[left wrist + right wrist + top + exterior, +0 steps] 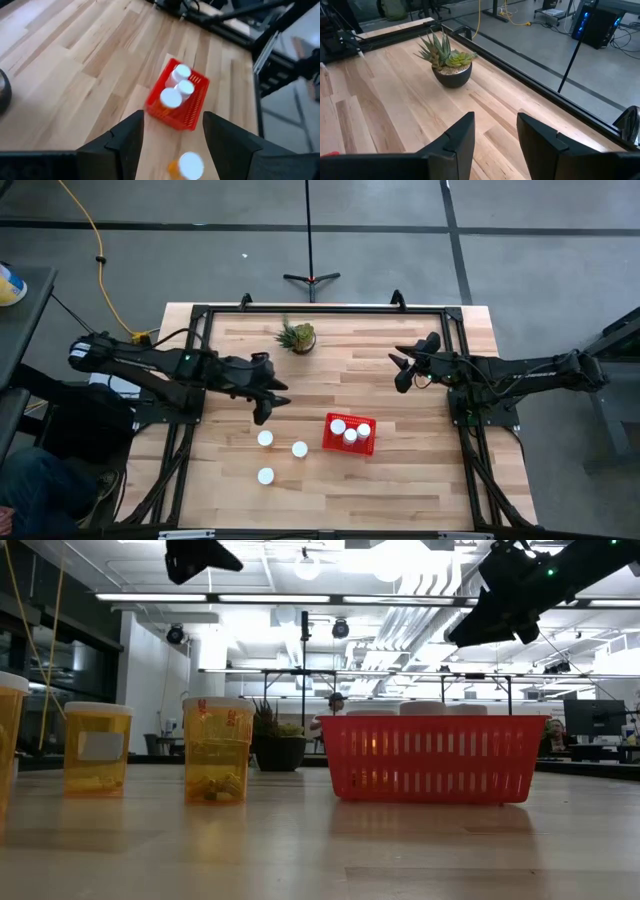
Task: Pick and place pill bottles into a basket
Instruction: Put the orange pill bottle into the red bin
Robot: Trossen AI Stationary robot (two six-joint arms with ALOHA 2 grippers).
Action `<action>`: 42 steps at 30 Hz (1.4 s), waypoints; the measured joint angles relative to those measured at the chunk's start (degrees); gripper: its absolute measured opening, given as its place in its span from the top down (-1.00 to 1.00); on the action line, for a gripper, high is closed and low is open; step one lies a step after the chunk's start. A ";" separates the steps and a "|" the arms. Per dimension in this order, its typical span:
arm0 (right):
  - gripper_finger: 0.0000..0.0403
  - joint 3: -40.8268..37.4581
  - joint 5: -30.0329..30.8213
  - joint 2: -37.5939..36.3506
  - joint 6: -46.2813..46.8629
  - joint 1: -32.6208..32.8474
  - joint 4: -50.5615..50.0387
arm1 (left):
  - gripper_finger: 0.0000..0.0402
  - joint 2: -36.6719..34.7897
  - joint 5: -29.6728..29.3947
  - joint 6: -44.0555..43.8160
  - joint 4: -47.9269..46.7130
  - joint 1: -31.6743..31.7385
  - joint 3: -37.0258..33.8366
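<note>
While three bottles stand upright on the desk, the open, empty left end effector hangs well above the nearest. The right end effector, also open, waits well apart, beyond the basket.

Grey floor surrounds the wooden counter; a yellow cable trails across it. Ceiling strip lights glow overhead.
</note>
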 joint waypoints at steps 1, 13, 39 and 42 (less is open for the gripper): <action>0.31 0.00 0.02 0.00 0.00 0.00 -0.11 | -0.18 0.00 0.00 1.72 0.04 0.00 -0.26; 0.31 0.00 0.03 0.00 -0.41 0.00 -1.24 | -0.18 1.43 -18.95 20.87 4.22 0.18 -0.65; 0.31 0.00 -3.40 0.00 -0.02 0.02 -7.40 | -0.18 6.67 20.99 24.53 -1.19 1.14 -0.63; 0.31 0.00 -3.57 0.00 -0.02 0.02 -7.40 | -0.18 9.10 20.96 24.40 -1.57 1.11 -0.63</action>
